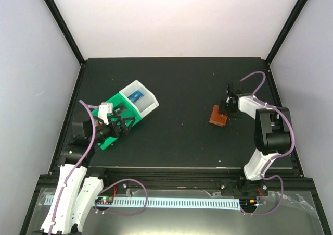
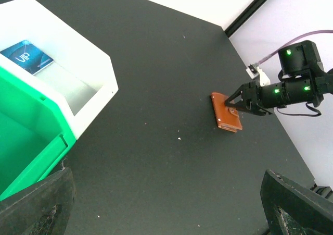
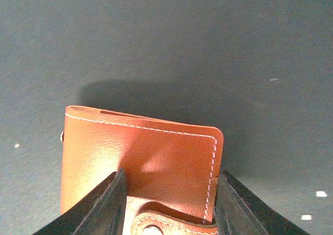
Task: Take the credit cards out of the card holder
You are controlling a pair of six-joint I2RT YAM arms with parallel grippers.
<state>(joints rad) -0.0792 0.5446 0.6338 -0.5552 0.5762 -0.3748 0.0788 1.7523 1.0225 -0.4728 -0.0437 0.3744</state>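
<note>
Right pincer [image 3: 169, 198]: dark, ridged fingers set partway apart, straddling the near end of the card holder. One finger lies over the leather and the other sits at the stitched edge. Whether they actually pinch it, I cannot tell.
Card holder [image 3: 140, 157]: folded closed and lying flat on the right half of the surface. It is orange-brown grained leather-like material with white stitching and rounded corners.
Strap [image 3: 156, 222]: a rounded tab with a small metal snap, lying between the fingers.
Surface [image 1: 182, 89]: matte black, dotted with pale flecks.
In the way: from above, the right wrist covers the holder's far corner.
Left pincer [image 2: 166, 193]: released and spread wide with nothing between the fingers, beside the bin and well apart from the holder.
Bin [image 2: 88, 63]: smooth plastic, open-topped and set at an angle, with one green part and one white part.
Blue card [image 2: 26, 58]: a thin rectangle with white "VIP" lettering, lying in the white compartment.
</note>
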